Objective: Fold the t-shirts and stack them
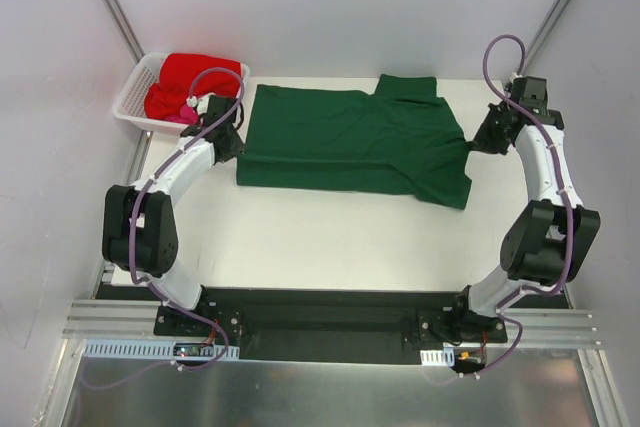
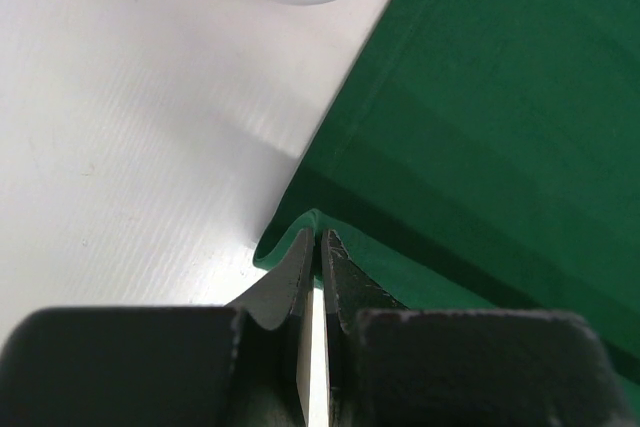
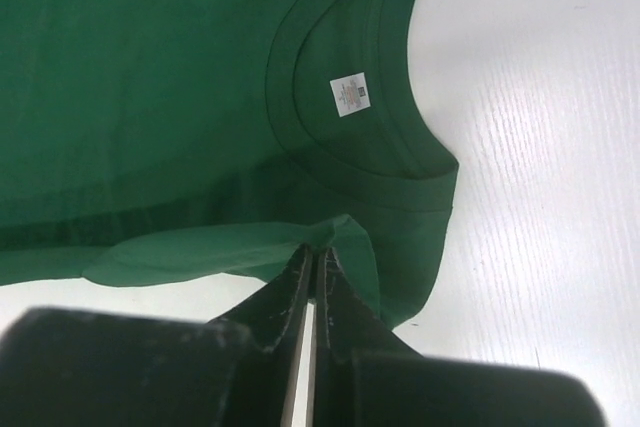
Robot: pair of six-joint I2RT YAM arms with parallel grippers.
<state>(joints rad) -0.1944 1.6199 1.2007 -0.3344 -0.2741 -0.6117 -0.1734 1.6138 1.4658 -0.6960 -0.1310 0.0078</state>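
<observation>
Green cloth takes up the far middle of the white table (image 1: pixel 320 237): the big green shirt (image 1: pixel 350 142) lies with its near side lifted between the grippers, its bottom edge to the left and its collar (image 3: pixel 283 107) to the right. The left gripper (image 2: pixel 318 247) has its fingers pressed together on the shirt's left edge, pinching a small peak of the cloth well above the table. The right gripper (image 3: pixel 318 259) is likewise closed, nipping a fold of the shoulder just beside the collar. Inside the neck sits a small white tag (image 3: pixel 349 93) with dark print too fine to read; I can make out no brand or other writing anywhere. At the far left corner stands a white lattice basket (image 1: pixel 130 97), with the red shirt (image 1: pixel 195 77) bundled in it and a bit of the pink shirt (image 1: pixel 180 117) showing at its near edge, close behind the left arm's wrist
</observation>
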